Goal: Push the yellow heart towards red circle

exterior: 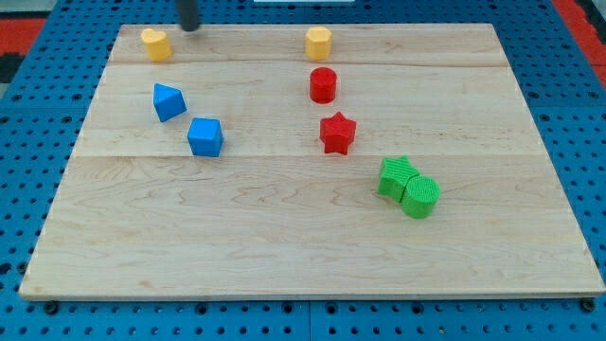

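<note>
The yellow heart (156, 44) sits near the board's top left corner. The red circle (323, 84) stands right of centre in the upper part of the board, far to the heart's right and a little lower. My tip (190, 27) is at the view's top edge, just right of and slightly above the yellow heart, with a small gap between them. Only the rod's lower end shows.
A yellow hexagon (318, 43) stands just above the red circle. A red star (337, 133) lies below the circle. A blue triangle-like block (169, 101) and a blue cube (204, 137) lie below the heart. Two green blocks (409, 187) touch at lower right.
</note>
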Available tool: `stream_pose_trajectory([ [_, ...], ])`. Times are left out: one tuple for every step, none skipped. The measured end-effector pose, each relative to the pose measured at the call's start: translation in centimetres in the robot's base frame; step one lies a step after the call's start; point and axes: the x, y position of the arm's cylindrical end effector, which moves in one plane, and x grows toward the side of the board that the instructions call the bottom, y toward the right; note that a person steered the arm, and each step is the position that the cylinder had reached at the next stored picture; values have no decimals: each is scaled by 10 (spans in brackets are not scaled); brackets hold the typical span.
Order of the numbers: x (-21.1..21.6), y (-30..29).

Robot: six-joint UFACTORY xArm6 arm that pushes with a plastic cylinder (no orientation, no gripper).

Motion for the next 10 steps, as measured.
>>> stream_pose_trajectory([
  [9, -53],
  [54, -44],
  [73, 40],
  [71, 63],
  [39, 0],
  [16, -36],
  [0, -29],
  [1, 30],
  [23, 102],
  [56, 126],
])
